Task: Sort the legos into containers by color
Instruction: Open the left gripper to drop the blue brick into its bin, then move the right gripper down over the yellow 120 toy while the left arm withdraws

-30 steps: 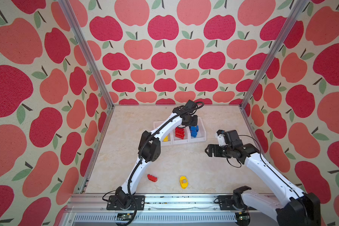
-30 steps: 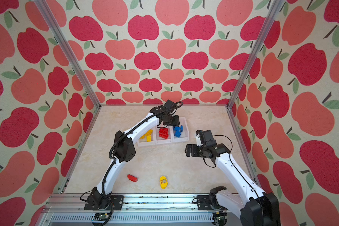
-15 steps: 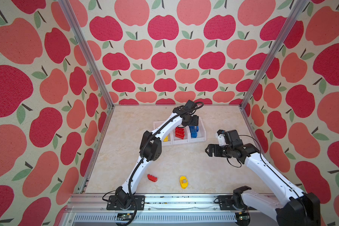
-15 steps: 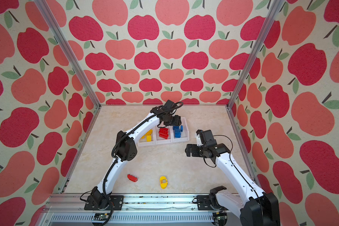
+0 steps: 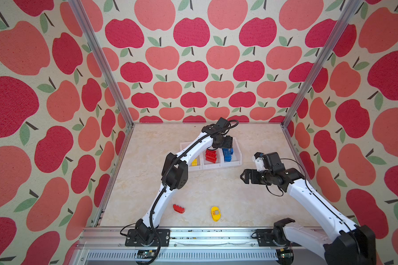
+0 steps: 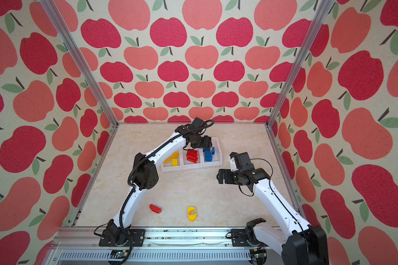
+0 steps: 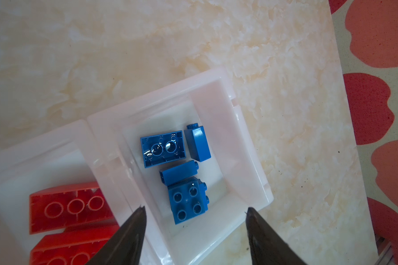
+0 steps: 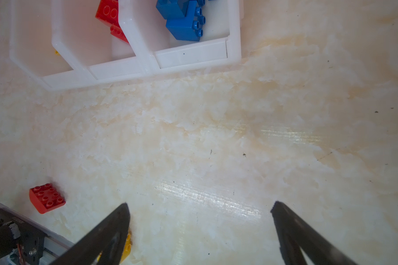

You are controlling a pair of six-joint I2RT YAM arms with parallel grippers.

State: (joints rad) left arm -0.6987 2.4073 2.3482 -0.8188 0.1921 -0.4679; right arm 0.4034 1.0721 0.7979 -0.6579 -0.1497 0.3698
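Left gripper [image 7: 195,208] up over the containers [image 7: 216,110], above the end bin. Fingers [image 7: 131,236] spread apart, nothing pinched between them. Down in the gap between the two tips, on the bin floor: a square blue lego [image 7: 187,202] with four studs up. Just past the tips, three more blue legos [image 7: 162,149] in the same bin, one with its hollow side up, two thin ones on their sides. One finger over the wall next to the middle bin. Beside that finger, down in the middle bin: red legos [image 7: 67,204]. In a top view, yellow legos [image 6: 174,158] in the third bin, farthest from these fingers.

Right gripper [image 8: 200,205] over the bare table [image 8: 216,137], near the containers but not touching. Fingers [image 8: 108,234] spread very wide, nothing between them. Far ahead of the tips, the three white bins in a row. Off to the outside of one finger, well apart: a loose red lego [image 8: 47,198], studs showing, alone on the table. Peeking out from behind that same finger: a bit of the yellow 120 piece [image 8: 128,243], mostly hidden there. Easy to see in both top views: loose red lego and yellow 120 piece near each other, not touching, well away from both grippers, close to the metal rail [image 5: 216,231].
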